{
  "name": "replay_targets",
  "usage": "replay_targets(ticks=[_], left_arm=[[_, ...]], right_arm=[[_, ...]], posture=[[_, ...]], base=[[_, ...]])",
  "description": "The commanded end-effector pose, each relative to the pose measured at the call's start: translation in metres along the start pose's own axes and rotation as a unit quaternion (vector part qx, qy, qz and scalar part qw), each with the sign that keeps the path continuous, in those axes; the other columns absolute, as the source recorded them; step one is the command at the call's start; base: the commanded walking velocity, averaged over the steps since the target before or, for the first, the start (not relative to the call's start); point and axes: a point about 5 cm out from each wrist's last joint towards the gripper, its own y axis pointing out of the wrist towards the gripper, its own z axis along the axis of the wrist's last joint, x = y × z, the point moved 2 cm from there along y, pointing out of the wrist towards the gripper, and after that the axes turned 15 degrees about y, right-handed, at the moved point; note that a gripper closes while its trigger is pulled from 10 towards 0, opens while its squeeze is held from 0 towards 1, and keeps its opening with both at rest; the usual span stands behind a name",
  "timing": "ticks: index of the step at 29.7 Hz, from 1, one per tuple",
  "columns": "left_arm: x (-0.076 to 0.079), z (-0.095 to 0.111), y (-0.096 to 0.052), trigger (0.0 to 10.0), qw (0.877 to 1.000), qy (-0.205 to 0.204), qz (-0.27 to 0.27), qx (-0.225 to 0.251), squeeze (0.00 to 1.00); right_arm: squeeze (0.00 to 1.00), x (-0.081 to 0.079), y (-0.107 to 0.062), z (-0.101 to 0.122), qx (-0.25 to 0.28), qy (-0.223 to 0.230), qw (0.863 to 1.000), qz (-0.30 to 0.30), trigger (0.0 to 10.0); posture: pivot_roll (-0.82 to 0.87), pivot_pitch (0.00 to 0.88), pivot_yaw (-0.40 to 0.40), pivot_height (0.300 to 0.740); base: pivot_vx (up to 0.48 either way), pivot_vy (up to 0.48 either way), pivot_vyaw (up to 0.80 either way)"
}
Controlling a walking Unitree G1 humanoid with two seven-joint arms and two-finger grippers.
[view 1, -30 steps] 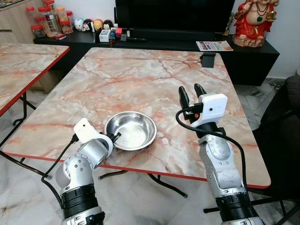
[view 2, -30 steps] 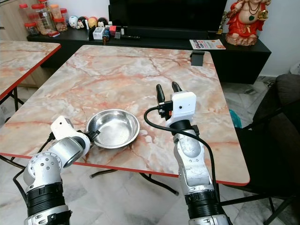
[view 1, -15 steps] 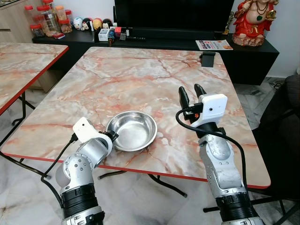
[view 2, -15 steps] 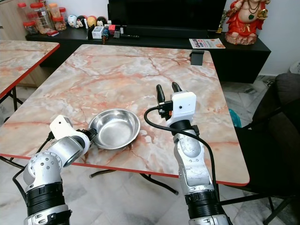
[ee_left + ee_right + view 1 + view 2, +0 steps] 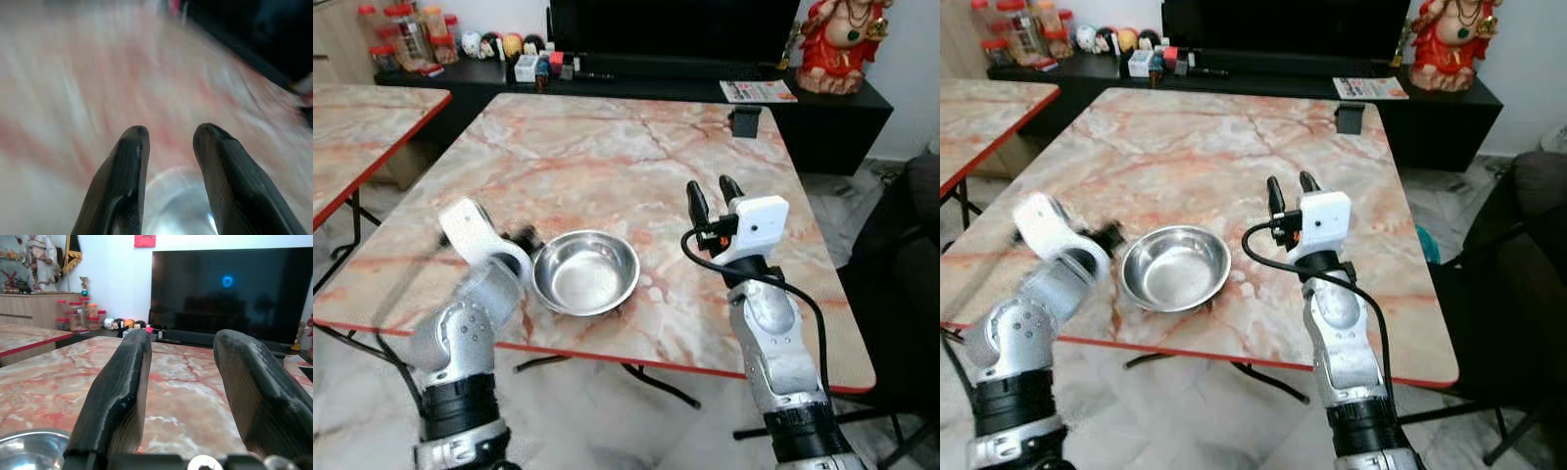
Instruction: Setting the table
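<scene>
A shiny steel bowl (image 5: 585, 272) rests on the marble table (image 5: 607, 157) near its front edge; its rim also shows in the left wrist view (image 5: 181, 205). My left gripper (image 5: 522, 238) hovers blurred just left of the bowl's rim, and its fingers (image 5: 131, 161) stand open with nothing between them. To the right of the bowl, my right gripper (image 5: 710, 190) is held upright above the table, open and empty, with its fingers (image 5: 122, 387) pointing at the far side.
A small black object (image 5: 746, 121) sits at the table's far right edge. A second marble table (image 5: 362, 117) stands to the left. Behind is a black TV console (image 5: 636, 83) with jars, toys, a magazine and a red figurine (image 5: 832, 44). A dark chair (image 5: 915, 274) is at the right.
My left gripper has left the bowl's near-left rim and swung up and to the left, blurred. The bowl stays on the table. The right arm has not moved.
</scene>
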Motion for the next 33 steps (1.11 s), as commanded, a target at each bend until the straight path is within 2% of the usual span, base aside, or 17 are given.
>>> replay_targets(ticks=[1, 6, 9, 12, 13, 17, 20, 27, 33], left_arm=[[0.006, 0.016, -0.004, 10.0, 0.995, 0.069, -0.006, 0.072, 0.0], [0.011, 0.017, -0.006, 10.0, 0.982, 0.119, -0.012, 0.145, 0.0], [0.012, 0.012, -0.008, 10.0, 0.979, 0.123, -0.008, 0.163, 0.0], [0.017, 0.006, -0.012, 10.0, 0.97, 0.152, -0.004, 0.191, 0.0], [0.017, 0.006, -0.012, 10.0, 0.97, 0.152, -0.004, 0.191, 0.0], [0.032, -0.006, -0.02, 10.0, 0.966, 0.155, -0.035, 0.203, 0.0], [0.033, -0.008, -0.021, 10.0, 0.966, 0.156, -0.034, 0.204, 0.0], [0.03, -0.009, -0.02, 10.0, 0.967, 0.152, -0.028, 0.203, 0.0], [0.03, -0.012, -0.02, 10.0, 0.965, 0.155, -0.024, 0.209, 0.0]], right_arm=[[0.0, 0.001, 0.002, 0.008, 0.018, -0.002, 1.0, -0.003, 10.0], [0.0, 0.008, 0.0, 0.012, 0.029, -0.007, 0.999, -0.02, 10.0], [0.0, 0.012, -0.001, 0.013, 0.033, -0.011, 0.999, -0.03, 10.0], [0.0, 0.018, -0.005, 0.016, 0.044, -0.012, 0.998, -0.044, 10.0], [0.0, 0.018, -0.005, 0.016, 0.044, -0.012, 0.998, -0.044, 10.0], [0.0, 0.025, -0.008, 0.017, 0.051, -0.023, 0.996, -0.065, 10.0], [0.0, 0.023, -0.007, 0.017, 0.054, -0.023, 0.997, -0.059, 10.0], [0.0, 0.021, -0.005, 0.017, 0.055, -0.017, 0.997, -0.056, 10.0], [0.0, 0.018, -0.004, 0.016, 0.054, -0.022, 0.997, -0.052, 10.0]], posture=[[-0.08, 0.027, -0.003, 0.74], [-0.09, 0.028, 0.006, 0.74], [-0.1, 0.031, 0.02, 0.74], [-0.1, 0.032, 0.022, 0.74], [-0.1, 0.032, 0.022, 0.74], [-0.11, 0.027, 0.038, 0.74], [-0.1, 0.016, 0.039, 0.74], [-0.1, 0.01, 0.039, 0.74], [-0.1, 0.0, 0.037, 0.74]], base=[[0.0, 0.0, 0.0], [0.0, 0.0, 0.0], [0.0, 0.0, 0.0], [0.0, 0.0, 0.0], [0.0, 0.0, 0.0], [0.0, 0.0, 0.0], [0.0, 0.0, 0.0], [0.0, 0.417, 0.0], [0.0, 0.472, -0.52]])
